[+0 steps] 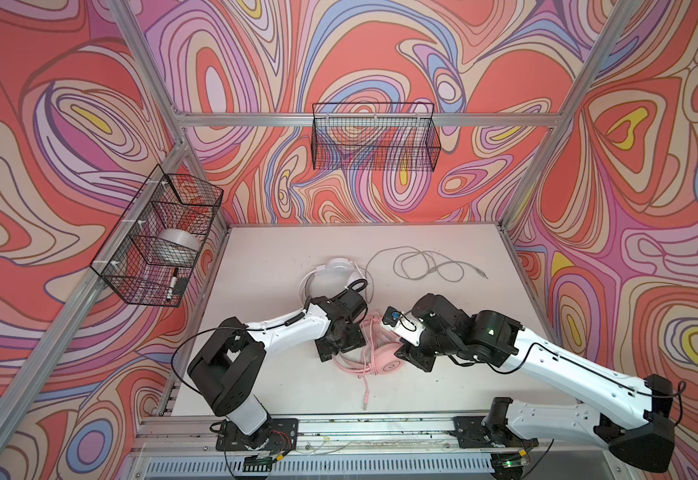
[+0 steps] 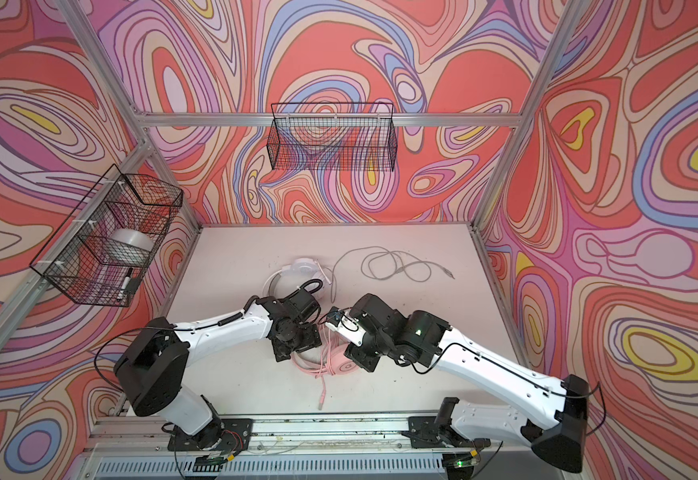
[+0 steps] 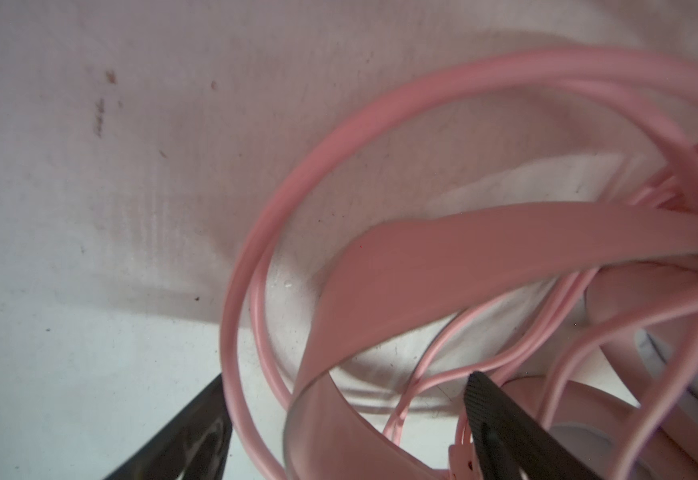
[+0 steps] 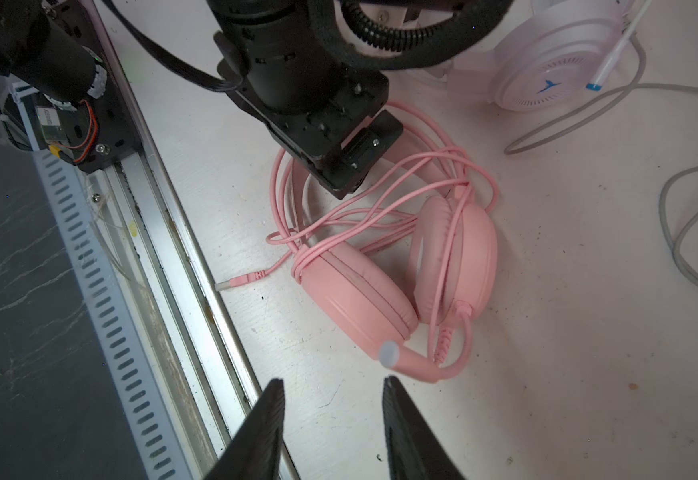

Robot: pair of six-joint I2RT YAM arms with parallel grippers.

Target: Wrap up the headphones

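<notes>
The pink headphones (image 1: 389, 363) (image 2: 341, 365) (image 4: 360, 299) lie on the white table between my two grippers. Their pink cable (image 4: 380, 208) is looped loosely over the band and cups, and its plug (image 4: 235, 282) rests near the front rail. My left gripper (image 1: 341, 340) (image 3: 347, 376) is open wide right above the pink headband (image 3: 463, 249). The band and several cable loops pass between its fingers, and neither pad presses on them. My right gripper (image 1: 414, 355) (image 4: 334, 379) is open and empty, high above the pink headphones. The white headphones (image 1: 337, 268) (image 4: 547, 75) lie farther back with their grey-white cable (image 1: 426, 266) spread out.
A black wire basket (image 1: 156, 241) on the left wall holds a tape roll and a marker. Another wire basket (image 1: 374, 139) hangs on the back wall. An aluminium rail (image 1: 380, 432) runs along the table's front edge, and frame posts stand at the corners.
</notes>
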